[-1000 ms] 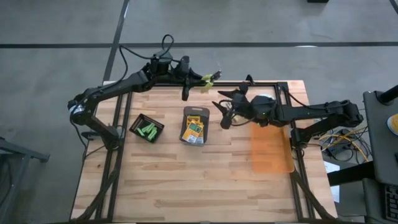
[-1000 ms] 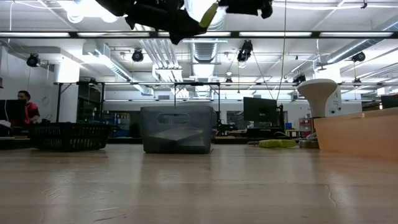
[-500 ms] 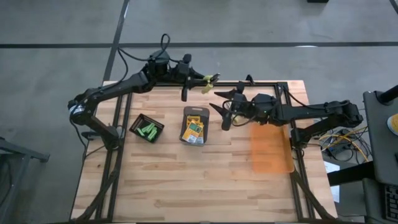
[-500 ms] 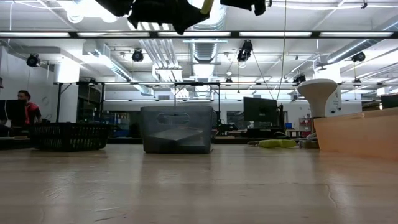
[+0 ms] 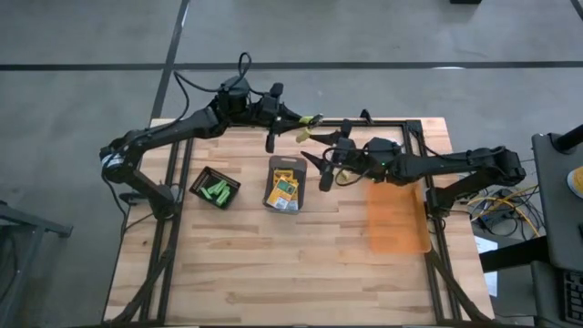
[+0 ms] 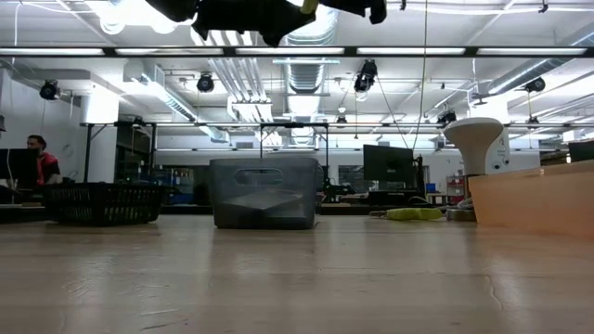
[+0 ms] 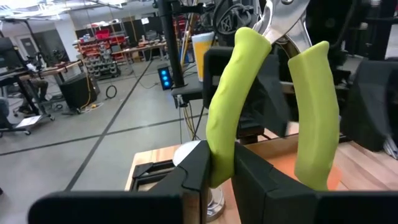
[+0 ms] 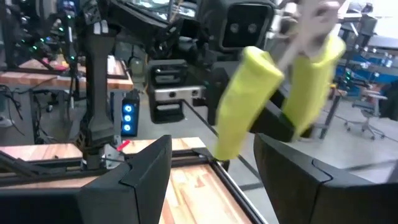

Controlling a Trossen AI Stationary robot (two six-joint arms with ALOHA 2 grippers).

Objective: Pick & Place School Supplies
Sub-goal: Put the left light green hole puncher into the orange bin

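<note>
Pliers (image 5: pixel 311 119) with yellow-green handles are hanging in the air over the far edge of the table (image 5: pixel 273 264), clamped in the left gripper (image 5: pixel 293 117), whose fingers (image 7: pixel 205 165) are pinching one handle near its end while the other handle is standing free beside it. In the left wrist view the pliers (image 7: pixel 267 99) are standing upright with the metal head at the top. The right gripper (image 5: pixel 321 153) is sitting just beside them, fingers spread wide, with the pliers (image 8: pixel 280 81) showing close in front of it between its two dark fingers (image 8: pixel 146 168) but not touching them. Down on the table, crayon boxes (image 5: pixel 285 189) are lying in a dark grey tray (image 5: pixel 286 166) near the middle, and short green sticks (image 5: pixel 216 190) are resting in a small black tray (image 5: pixel 202 176) to the left of it. An orange translucent bin (image 5: pixel 396 223) is standing on the right side of the table. In the low view both arms are showing only as dark shapes along the top edge.
</note>
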